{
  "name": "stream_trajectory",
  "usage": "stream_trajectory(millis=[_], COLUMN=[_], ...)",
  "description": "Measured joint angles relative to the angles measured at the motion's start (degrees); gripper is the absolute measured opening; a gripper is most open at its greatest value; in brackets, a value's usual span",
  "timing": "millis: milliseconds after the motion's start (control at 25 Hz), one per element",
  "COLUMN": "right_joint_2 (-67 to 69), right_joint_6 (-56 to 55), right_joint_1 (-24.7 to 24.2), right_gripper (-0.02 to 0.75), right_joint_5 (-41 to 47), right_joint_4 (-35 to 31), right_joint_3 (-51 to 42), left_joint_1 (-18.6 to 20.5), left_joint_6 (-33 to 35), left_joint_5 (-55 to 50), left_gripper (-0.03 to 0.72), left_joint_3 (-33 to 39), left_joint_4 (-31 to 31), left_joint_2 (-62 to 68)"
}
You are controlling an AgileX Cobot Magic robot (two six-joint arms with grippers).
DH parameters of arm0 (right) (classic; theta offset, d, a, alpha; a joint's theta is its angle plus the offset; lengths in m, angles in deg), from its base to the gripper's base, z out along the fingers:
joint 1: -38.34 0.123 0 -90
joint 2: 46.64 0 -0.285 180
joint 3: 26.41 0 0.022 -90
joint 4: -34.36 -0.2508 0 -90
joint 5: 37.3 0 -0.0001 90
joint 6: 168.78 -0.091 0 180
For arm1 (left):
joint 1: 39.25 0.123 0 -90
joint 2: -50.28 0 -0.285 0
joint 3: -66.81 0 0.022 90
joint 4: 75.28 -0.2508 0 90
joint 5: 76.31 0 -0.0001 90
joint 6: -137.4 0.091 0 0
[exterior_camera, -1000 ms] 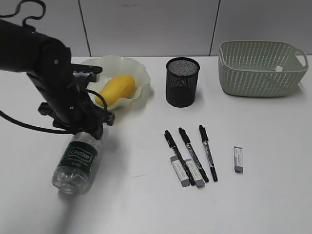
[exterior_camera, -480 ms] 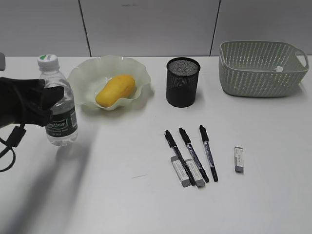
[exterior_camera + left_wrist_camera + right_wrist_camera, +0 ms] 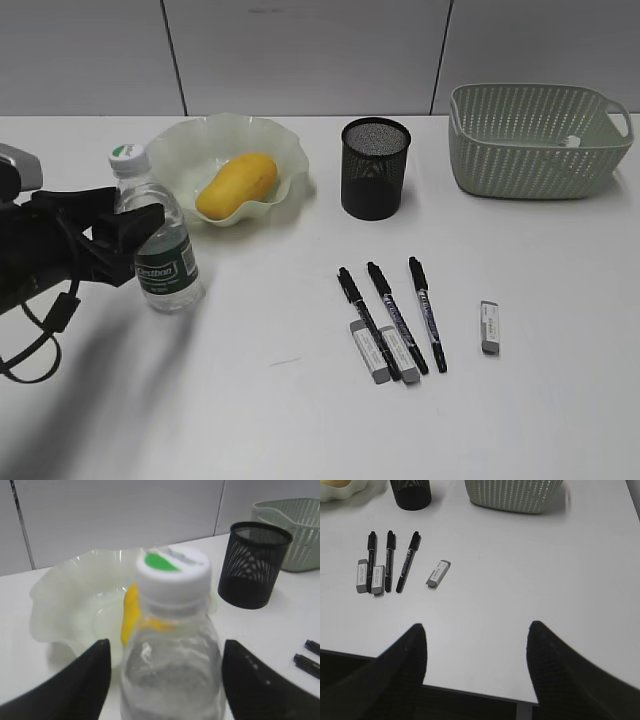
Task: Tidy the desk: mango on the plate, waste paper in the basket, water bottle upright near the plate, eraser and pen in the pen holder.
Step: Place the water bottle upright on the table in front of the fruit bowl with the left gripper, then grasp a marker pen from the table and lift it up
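**Left gripper around the standing bottle**

Left gripper point(image 3: 165, 680) has its jaws apart on either side of the water bottle point(image 3: 160, 240), which stands on the desk point(image 3: 300, 420) left of the plate point(image 3: 175, 150) holding the mango point(image 3: 236, 185). Rightward: pen holder point(image 3: 374, 168), 3 pens point(image 3: 388, 312), 3 erasers point(image 3: 488, 326), basket point(image 3: 536, 140). Right gripper point(image 3: 475, 655) hangs spread at the near edge.

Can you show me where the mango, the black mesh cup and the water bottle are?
mango point(image 3: 237, 185): exterior view, middle of the yellow fruit.
black mesh cup point(image 3: 374, 178): exterior view, front of its mesh wall.
water bottle point(image 3: 166, 270): exterior view, its dark green label.
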Motion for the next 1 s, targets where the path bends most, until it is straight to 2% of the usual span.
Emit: stream_trajectory(millis=[120,240,320,400,480,560,600,680,800,880,1000], right_joint_2=[0.0,0.0,0.0,0.0,0.0,0.0,0.0,0.0,0.0,0.27,3.94], right_joint_6=[-0.05,-0.05,-0.05,-0.05,-0.05,-0.05,-0.05,-0.28,-0.48,-0.48,1.52], right_joint_1=[0.0,0.0,0.0,0.0,0.0,0.0,0.0,0.0,0.0,0.0,0.0], right_gripper=[0.498,0.497,0.497,0.496,0.489,0.486,0.486,0.486,0.484,0.483,0.482], right_joint_5=[0.0,0.0,-0.02,-0.21,-0.27,-0.28,-0.52,-1.15,-2.95,-3.13,-4.55], right_joint_4=[0.0,0.0,0.0,0.0,0.0,0.0,0.0,-0.12,-1.29,-1.85,-3.03], right_joint_3=[0.0,0.0,0.0,-0.06,-0.13,-0.18,-0.18,-0.23,-1.21,-1.37,-1.37], left_joint_1=[0.0,0.0,0.0,0.0,-0.41,-1.31,-1.72,-2.41,-2.81,-2.92,-2.92], left_joint_6=[0.0,-1.17,-6.39,-14.48,-19.06,-20.5,-19.87,-13.37,-2.9,0.5,3.1], left_joint_5=[0.6,-2.21,-7.58,-20.5,-41.09,-67.24,-77.21,-96.91,-116.04,-124.79,-128.71], left_gripper=[0.575,0.596,0.596,0.582,0.547,0.49,0.465,0.415,0.389,0.384,0.381], left_joint_3=[1.08,1.21,1.21,0.84,-1.63,-5.4,-7.95,-12.83,-15.82,-15.31,-12.96], left_joint_4=[-0.26,-1.54,-3.05,-4.54,-7.66,-8.45,-7.9,-3.35,8.21,12.66,15.95], left_joint_2=[-4.33,-12.3,-20.4,-30.46,-42.91,-54.14,-60.5,-68.66,-78.68,-83.5,-91.29])
